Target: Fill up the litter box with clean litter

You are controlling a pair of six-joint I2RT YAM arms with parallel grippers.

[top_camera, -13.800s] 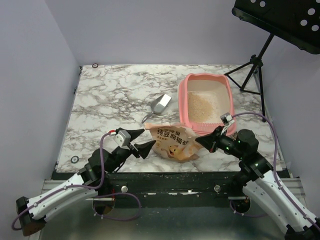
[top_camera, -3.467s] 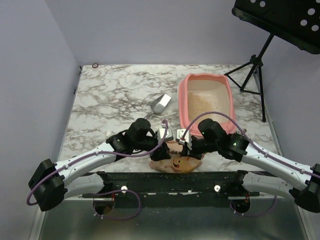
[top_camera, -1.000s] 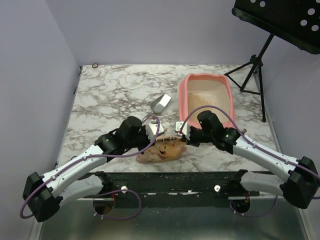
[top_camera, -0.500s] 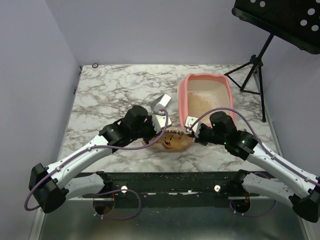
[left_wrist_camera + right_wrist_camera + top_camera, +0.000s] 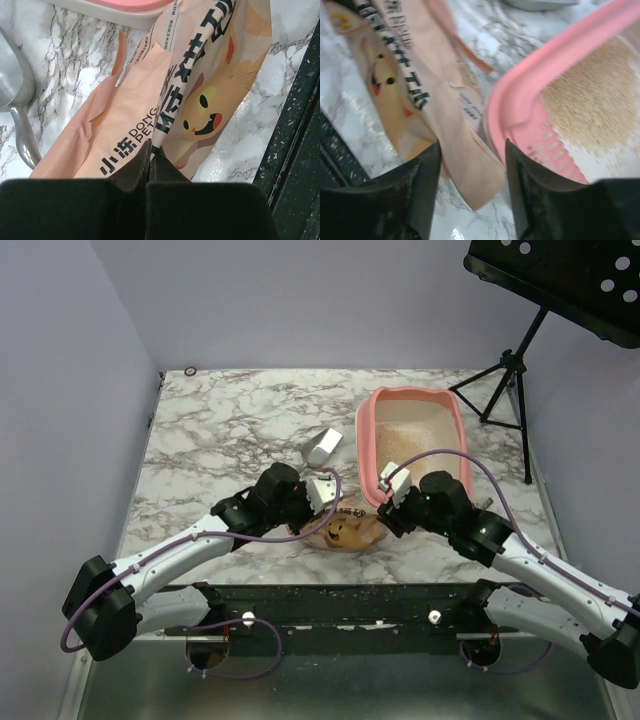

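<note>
The pink litter box (image 5: 372, 440) sits at the right rear of the table, with beige litter (image 5: 405, 448) spread inside it. An orange cat-face bag (image 5: 350, 531) lies on the marble just in front of the box's near left corner. My left gripper (image 5: 333, 514) is shut on the bag's folded edge (image 5: 161, 131). My right gripper (image 5: 381, 516) is open over the bag's other end (image 5: 465, 165), its fingers (image 5: 431, 160) straddling the paper without pinching it. In the right wrist view the box rim (image 5: 545, 80) and the litter (image 5: 592, 100) lie just ahead.
A grey metal scoop (image 5: 321, 448) lies left of the box, and its handle is close beside the bag. A black tripod (image 5: 508, 375) stands at the back right. The table's dark front rail (image 5: 300, 150) runs close by the bag.
My right gripper has opened and let go of the bag. Both arms carried the bag away from the front edge toward the box's near corner.
</note>
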